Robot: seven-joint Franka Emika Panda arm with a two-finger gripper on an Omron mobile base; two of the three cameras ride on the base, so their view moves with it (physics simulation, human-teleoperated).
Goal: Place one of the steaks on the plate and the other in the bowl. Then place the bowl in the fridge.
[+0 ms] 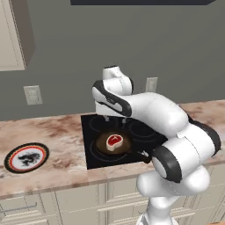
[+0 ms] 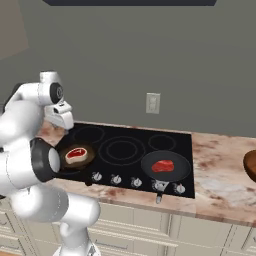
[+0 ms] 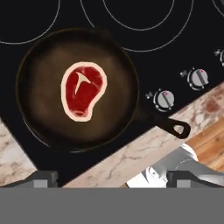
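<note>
Your arm (image 1: 176, 132) is bent over the left end of the black cooktop (image 2: 130, 145), hand above the brown frying pan (image 3: 76, 87). In the hand view the two fingers (image 3: 41, 178) sit at the bottom corners, spread wide with nothing between them, well above the pan. One steak (image 3: 83, 90) lies flat in the middle of that pan, red with a white fat rim and a white mark, touching only the pan floor. The pan's long handle (image 3: 168, 124) points toward the front edge of the cooktop, passing just beside two of the knobs (image 3: 165, 99). In the right base view you see the second steak (image 2: 162, 166) lying in a black round pan (image 2: 166, 167) on the right front burner, well apart from the first one. The plate (image 1: 26, 157), black rim, red ring, white centre with a black drawing, sits on the marble table (image 1: 61, 136) to the left of the cooktop, bare of food. The bowl (image 2: 250, 165) is cut off by the right edge of the right base view, on the table to the right of the cooktop; you can't tell from here what is in it. A wall socket (image 2: 153, 103) is on the grey wall behind the cooktop.
</note>
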